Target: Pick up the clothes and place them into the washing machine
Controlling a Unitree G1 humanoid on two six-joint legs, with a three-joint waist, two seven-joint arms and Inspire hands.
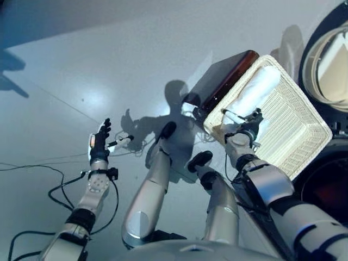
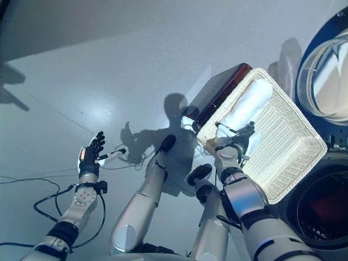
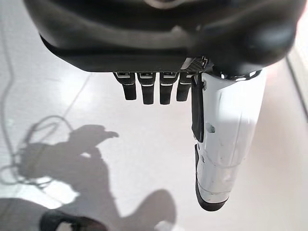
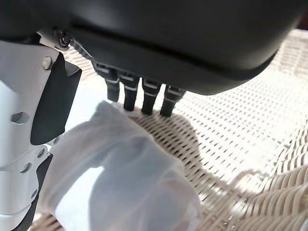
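A rolled white cloth (image 1: 258, 89) lies along the left side of the shallow wicker basket (image 1: 296, 128), which rests on a low dark brown box (image 1: 225, 76). My right hand (image 1: 247, 128) hovers over the cloth's near end at the basket's near corner. In the right wrist view the hand (image 4: 168, 38) is open, with the cloth (image 4: 125, 183) bunched between thumb and fingers on the wicker (image 4: 240, 134). My left hand (image 1: 99, 142) is open and empty above the floor at the far left; it also shows in the left wrist view (image 3: 226, 144).
The washing machine stands at the right, its round door (image 2: 326, 76) swung open beyond the basket and its dark drum opening (image 2: 321, 212) below the basket's right corner. Pale glossy floor (image 1: 109, 65) spreads to the left.
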